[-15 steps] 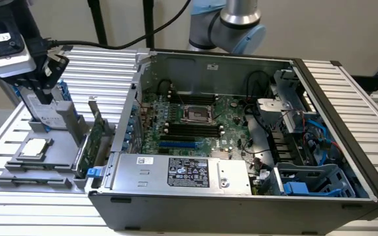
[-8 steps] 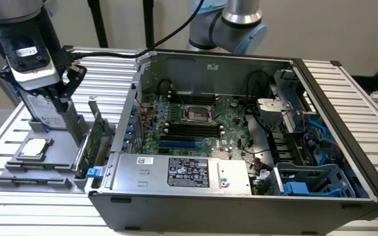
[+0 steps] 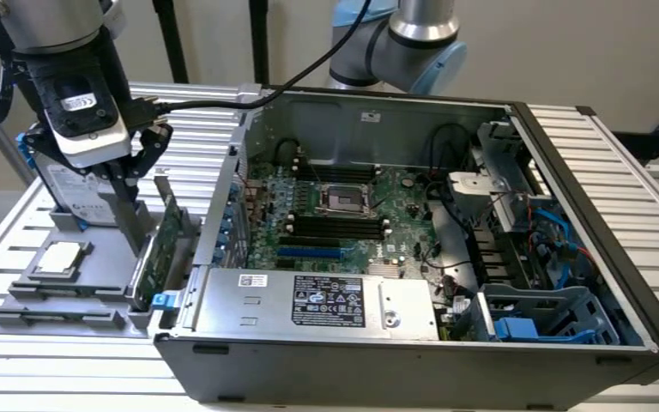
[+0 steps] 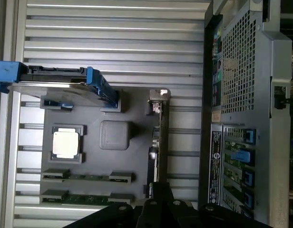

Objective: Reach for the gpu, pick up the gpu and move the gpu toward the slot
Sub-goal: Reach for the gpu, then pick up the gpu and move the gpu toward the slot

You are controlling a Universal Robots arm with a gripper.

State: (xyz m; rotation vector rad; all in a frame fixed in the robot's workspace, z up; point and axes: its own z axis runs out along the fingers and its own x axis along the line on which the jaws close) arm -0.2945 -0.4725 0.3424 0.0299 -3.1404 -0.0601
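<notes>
The gripper (image 3: pixel 133 221) is hovering over the grey tray (image 3: pixel 32 319), wearing a white sticker (image 3: pixel 78 101) whose print is too small to read. Its fingers (image 3: pixel 123 206) are closed together, gripping nothing. The gpu (image 3: pixel 172 227) is standing on edge along the tray's edge nearest the computer case (image 3: pixel 421 378), just beside 1 finger. The case's white label (image 3: pixel 327 300) is showing print too fine to read.

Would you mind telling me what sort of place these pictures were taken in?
Probably a robotics lab bench for computer-assembly trials: an open desktop PC case with its motherboard exposed lies on a slatted aluminium table, beside a grey fixture tray holding the gpu, a processor chip and a hard drive.
</notes>
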